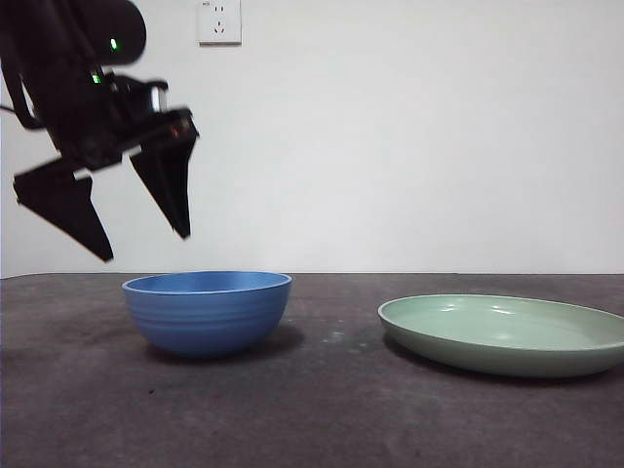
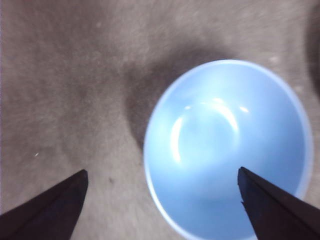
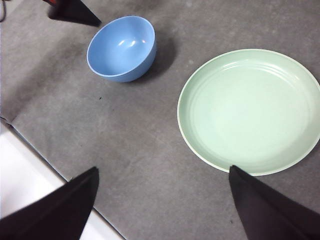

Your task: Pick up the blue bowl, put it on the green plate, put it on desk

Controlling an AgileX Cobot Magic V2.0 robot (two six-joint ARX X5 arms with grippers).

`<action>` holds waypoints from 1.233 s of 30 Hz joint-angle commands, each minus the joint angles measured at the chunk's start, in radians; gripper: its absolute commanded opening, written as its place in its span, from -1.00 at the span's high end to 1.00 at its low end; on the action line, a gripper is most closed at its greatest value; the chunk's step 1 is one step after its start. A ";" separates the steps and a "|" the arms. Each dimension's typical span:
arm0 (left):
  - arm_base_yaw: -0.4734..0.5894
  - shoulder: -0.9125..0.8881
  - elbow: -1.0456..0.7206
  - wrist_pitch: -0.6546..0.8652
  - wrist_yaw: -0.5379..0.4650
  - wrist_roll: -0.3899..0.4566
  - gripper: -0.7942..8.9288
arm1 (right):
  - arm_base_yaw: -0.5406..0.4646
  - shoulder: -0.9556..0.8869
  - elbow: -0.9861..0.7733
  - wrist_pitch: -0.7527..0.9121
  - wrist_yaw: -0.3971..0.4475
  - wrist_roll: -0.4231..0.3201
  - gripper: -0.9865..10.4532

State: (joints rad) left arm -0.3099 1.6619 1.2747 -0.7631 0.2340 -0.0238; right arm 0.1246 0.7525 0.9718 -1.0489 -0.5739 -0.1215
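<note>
The left pincer (image 1: 146, 246) hangs tilted above the blue bowl (image 1: 207, 311), jaws spread wide.

A blue bowl (image 3: 122, 48) sits on the grey desk (image 3: 125, 135), apart from a wide green plate (image 3: 250, 111). The right gripper (image 3: 162, 200) hangs above with jaws spread wide. Another black jaw tip (image 3: 75, 12) pokes in beside the bowl.

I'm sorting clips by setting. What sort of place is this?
Likely a bare indoor robot test bench: a dark desk against a plain white wall with a socket, holding only a blue bowl and a green plate.
</note>
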 commanded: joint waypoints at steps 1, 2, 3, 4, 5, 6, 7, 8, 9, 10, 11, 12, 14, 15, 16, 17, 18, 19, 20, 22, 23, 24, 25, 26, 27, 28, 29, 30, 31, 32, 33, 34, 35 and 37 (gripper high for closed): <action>-0.005 0.055 0.026 0.024 -0.003 0.012 -0.12 | 0.004 0.005 0.019 0.009 -0.003 0.013 0.10; -0.005 0.069 0.026 0.029 -0.003 0.011 -0.12 | 0.004 0.005 0.019 0.009 -0.003 0.013 0.10; -0.005 0.081 0.026 0.032 -0.003 0.011 -0.12 | 0.004 0.005 0.019 0.009 -0.003 0.013 0.10; -0.005 0.091 0.026 0.035 -0.003 0.011 -0.12 | 0.004 0.005 0.019 0.009 -0.003 0.013 0.10; -0.005 0.100 0.026 0.035 -0.003 0.011 -0.12 | 0.004 0.005 0.019 0.009 -0.003 0.013 0.10; -0.006 0.108 0.026 0.035 -0.003 0.010 -0.12 | 0.004 0.005 0.019 0.009 -0.003 0.013 0.10; -0.006 0.115 0.026 0.036 -0.003 0.010 -0.11 | 0.004 0.005 0.019 0.009 -0.003 0.013 0.10; -0.006 0.121 0.026 0.038 -0.005 0.010 -0.11 | 0.004 0.005 0.019 0.009 -0.003 0.013 0.10; -0.006 0.126 0.026 0.039 -0.009 0.010 -0.08 | 0.004 0.005 0.019 0.010 -0.003 0.013 0.10; -0.007 0.132 0.026 0.040 -0.016 0.009 -0.03 | 0.004 0.005 0.019 0.010 -0.003 0.013 0.10; -0.006 0.137 0.026 0.040 -0.027 0.006 0.02 | 0.004 0.005 0.019 0.013 -0.002 0.013 0.10; -0.006 0.140 0.026 0.037 -0.032 0.003 0.04 | 0.004 0.005 0.019 0.016 -0.002 0.013 0.10; -0.006 0.143 0.026 0.030 -0.032 0.003 0.11 | 0.004 0.005 0.019 0.017 -0.002 0.013 0.10; -0.006 0.143 0.026 0.028 -0.032 0.003 0.16 | 0.004 0.005 0.019 0.017 -0.002 0.013 0.10; -0.008 0.143 0.026 0.028 -0.032 0.003 0.24 | 0.004 0.005 0.019 0.017 -0.002 0.013 0.10; -0.010 0.143 0.026 0.027 -0.032 0.003 0.32 | 0.004 0.005 0.019 0.018 -0.002 0.013 0.10; -0.011 0.143 0.026 0.025 -0.032 0.002 0.36 | 0.004 0.005 0.019 0.018 -0.002 0.013 0.10; -0.011 0.143 0.026 0.022 -0.032 -0.004 0.40 | 0.004 0.005 0.019 0.017 -0.002 0.013 0.10; -0.011 0.143 0.026 0.019 -0.032 -0.007 0.42 | 0.004 0.005 0.019 0.017 -0.002 0.013 0.10; -0.014 0.143 0.026 0.019 -0.032 -0.008 0.48 | 0.004 0.005 0.019 0.017 -0.002 0.013 0.10; -0.015 0.143 0.026 0.019 -0.032 -0.010 0.53 | 0.004 0.005 0.019 0.017 -0.002 0.013 0.10; -0.015 0.143 0.026 0.019 -0.032 -0.013 0.59 | 0.004 0.005 0.019 0.017 -0.002 0.013 0.10; -0.016 0.143 0.026 0.020 -0.032 -0.016 0.63 | 0.004 0.005 0.019 0.017 -0.002 0.013 0.10; -0.017 0.143 0.026 0.020 -0.032 -0.016 0.67 | 0.004 0.005 0.019 0.017 -0.002 0.013 0.10; -0.018 0.143 0.026 0.020 -0.032 -0.018 0.72 | 0.004 0.005 0.019 0.017 -0.002 0.013 0.10; -0.018 0.143 0.026 0.020 -0.032 -0.020 0.75 | 0.004 0.005 0.019 0.017 -0.002 0.013 0.10; -0.019 0.143 0.026 0.021 -0.032 -0.023 0.81 | 0.004 0.005 0.019 0.017 -0.002 0.013 0.10; -0.019 0.143 0.026 0.022 -0.032 -0.023 0.81 | 0.004 0.005 0.019 0.017 -0.003 0.013 0.10; -0.019 0.143 0.026 0.024 -0.032 -0.024 0.81 | 0.004 0.005 0.019 0.017 -0.002 0.013 0.10; -0.019 0.143 0.026 0.025 -0.032 -0.028 0.81 | 0.004 0.005 0.019 0.017 -0.003 0.013 0.10; -0.019 0.143 0.026 0.027 -0.032 -0.036 0.81 | 0.004 0.005 0.019 0.017 -0.002 0.013 0.10; -0.019 0.143 0.026 0.030 -0.032 -0.045 0.81 | 0.004 0.005 0.019 0.017 -0.002 0.013 0.10; -0.019 0.143 0.026 0.033 -0.032 -0.049 0.81 | 0.004 0.005 0.019 0.017 -0.002 0.013 0.10; -0.019 0.142 0.028 0.033 -0.030 -0.049 0.81 | 0.004 0.005 0.019 0.017 -0.002 0.013 0.10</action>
State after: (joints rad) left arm -0.3241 1.7863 1.2762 -0.7357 0.2054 -0.0601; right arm 0.1246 0.7525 0.9718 -1.0401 -0.5739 -0.1181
